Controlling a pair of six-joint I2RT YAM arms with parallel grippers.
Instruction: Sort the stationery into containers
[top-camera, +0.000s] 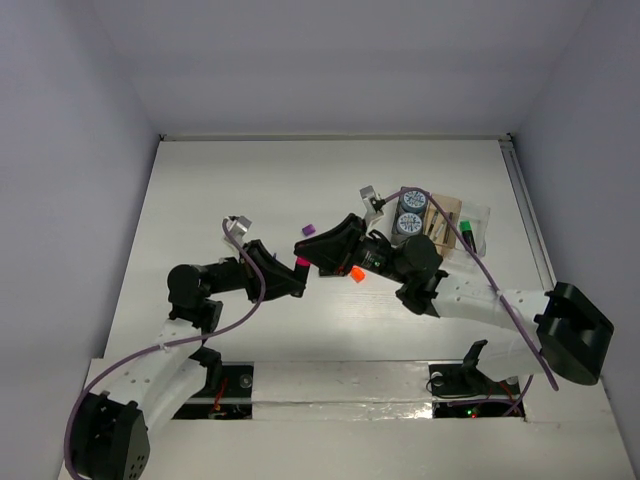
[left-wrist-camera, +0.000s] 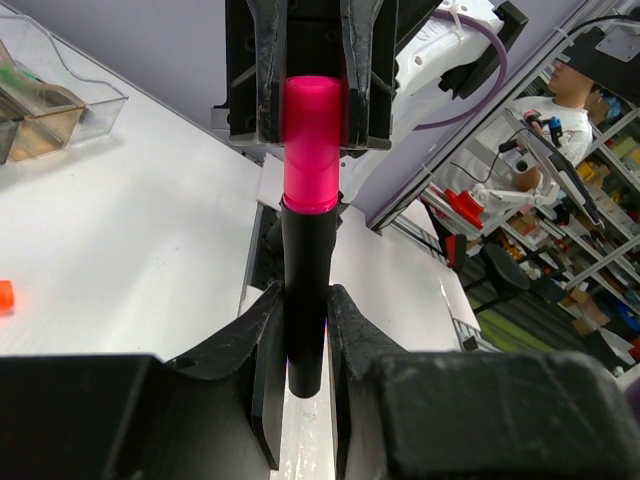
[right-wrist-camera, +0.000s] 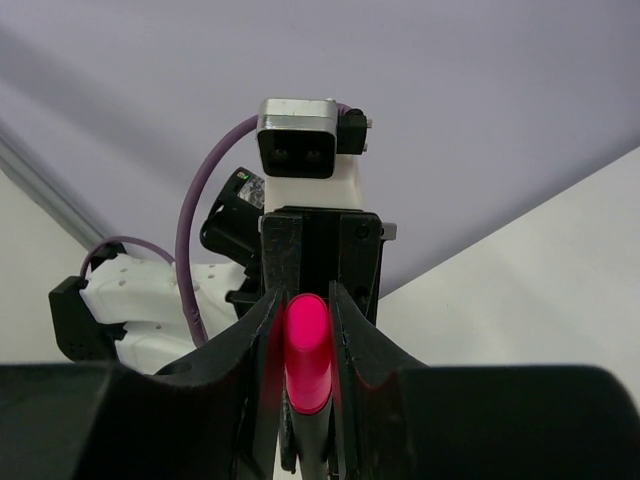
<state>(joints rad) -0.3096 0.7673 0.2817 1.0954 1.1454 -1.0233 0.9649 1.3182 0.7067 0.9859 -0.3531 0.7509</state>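
Note:
A black highlighter with a pink cap (top-camera: 301, 262) is held between both grippers above the table's middle. My left gripper (left-wrist-camera: 305, 297) is shut on its black body (left-wrist-camera: 305, 330). My right gripper (right-wrist-camera: 304, 300) is shut on the pink cap (right-wrist-camera: 306, 350), facing the left one (top-camera: 293, 277). The clear box with a tan insert (top-camera: 447, 212) at the right holds two round blue-and-white pieces (top-camera: 412, 200) and a green-capped marker (top-camera: 465, 232). An orange-capped black marker and a purple cap (top-camera: 308, 229) lie on the table. I cannot make out the dark grey holder.
The right arm (top-camera: 470, 295) reaches across in front of the clear box. The orange cap (left-wrist-camera: 5, 296) and the box (left-wrist-camera: 60, 100) show at the left of the left wrist view. Walls close the table on three sides.

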